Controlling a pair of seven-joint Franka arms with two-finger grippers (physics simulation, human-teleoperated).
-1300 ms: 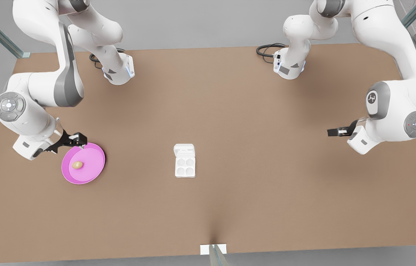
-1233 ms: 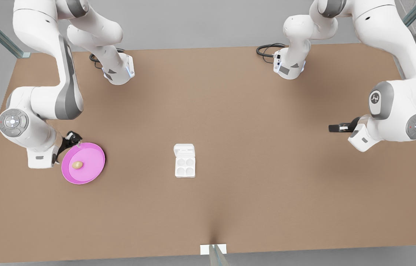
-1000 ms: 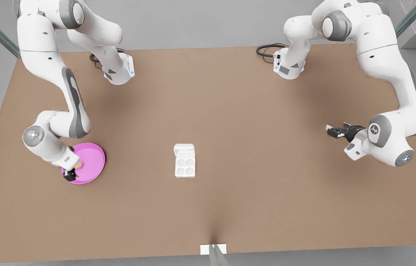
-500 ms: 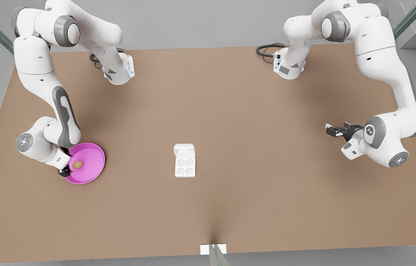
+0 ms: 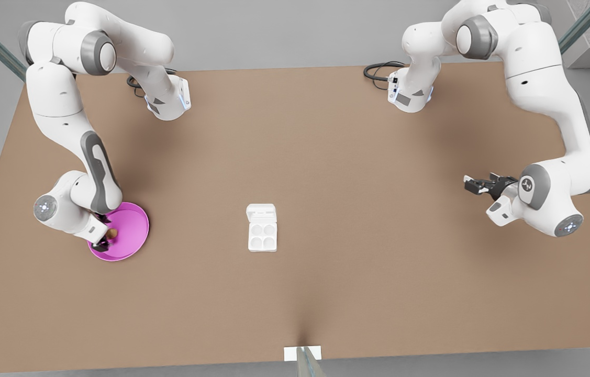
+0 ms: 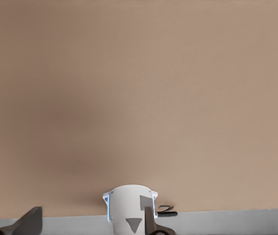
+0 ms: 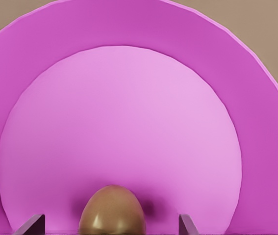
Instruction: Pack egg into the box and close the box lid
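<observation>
The tan-brown egg (image 7: pixel 112 210) lies on a round pink plate (image 7: pixel 129 117), seen at the front view's left with the egg (image 5: pixel 112 232) half hidden by the wrist. My right gripper (image 7: pixel 110 224) is low over the plate and open, one fingertip on each side of the egg; in the front view this gripper (image 5: pixel 103 240) sits at the plate's near-left part. The white box (image 5: pixel 262 236) rests at mid-table with its four cups bare and the box lid (image 5: pixel 262 213) folded open behind them. My left gripper (image 5: pixel 474 184) waits open above the table at the front view's right.
The brown table (image 5: pixel 326 157) spreads wide between plate and box. Two arm bases (image 5: pixel 169 102) (image 5: pixel 410 94) stand at the far edge; one base (image 6: pixel 129 208) appears in the left wrist view. A white tag (image 5: pixel 302 353) marks the near edge.
The right arm swung around the plate's left side and brought its open gripper down around the egg. The left arm lowered slightly, then held still.
</observation>
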